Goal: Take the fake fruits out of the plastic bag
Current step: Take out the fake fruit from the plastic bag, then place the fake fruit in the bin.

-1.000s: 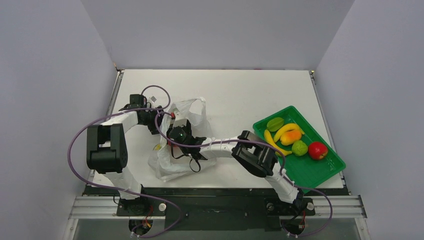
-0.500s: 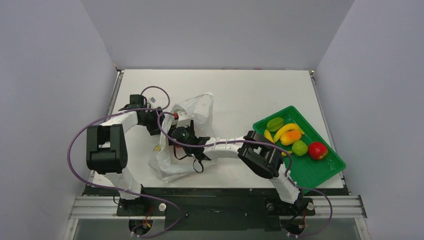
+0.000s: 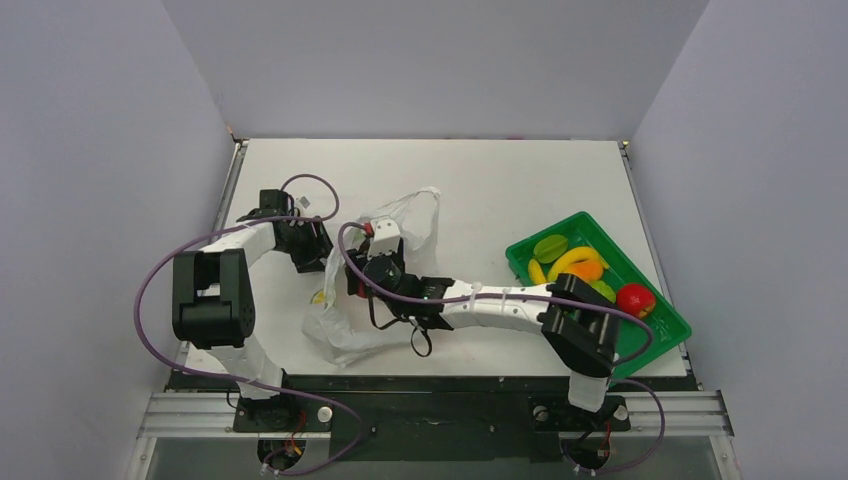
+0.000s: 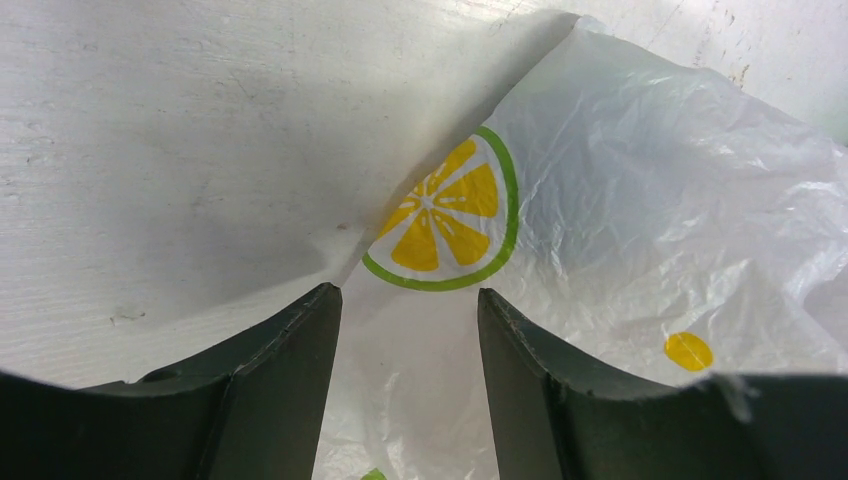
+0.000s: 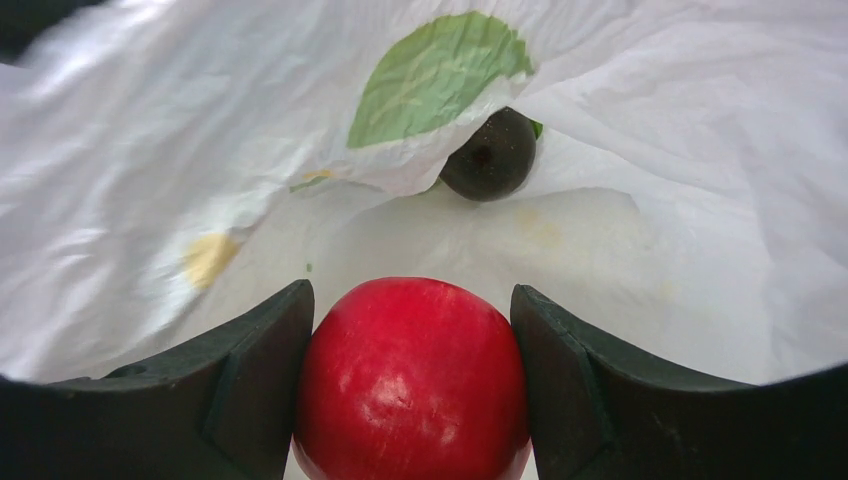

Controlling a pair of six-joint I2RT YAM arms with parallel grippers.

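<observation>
Right gripper (image 5: 410, 300) is clamped on a red apple (image 5: 412, 385) – both dark fingers press its sides, inside the plastic bag (image 5: 150, 150). Left gripper (image 4: 408, 297) has its jaws apart, with bag film showing in the gap; whether any of it is pinched, I cannot tell.

On the white table (image 3: 500, 180), the right arm (image 3: 500, 303) is bent sharply at the elbow above its base at the near right corner, its forearm reaching across to the left, and its wrist turns toward the far side over the bag. The left arm (image 3: 215, 300) is folded: the upper link rises from the base, the elbow is bent sharply, and the forearm reaches right so that the gripper sits at the bag's left edge.

From above, the bag lies crumpled between the two wrists, left of centre, with one loop handle raised toward the far side. It carries a printed lemon slice (image 4: 445, 215) ringed in green.

A green tray (image 3: 680, 328) sits at the right edge of the table, well apart from the bag. It holds a starfruit (image 3: 550, 247), a banana (image 3: 570, 260), a mango (image 3: 585, 270) and a second red apple (image 3: 636, 299); the right arm's elbow partly covers a lime (image 3: 605, 288).

Deeper in the bag, beyond the held apple, a dark purple piece (image 5: 490, 153) peeks out from under a fold printed with a green leaf.
</observation>
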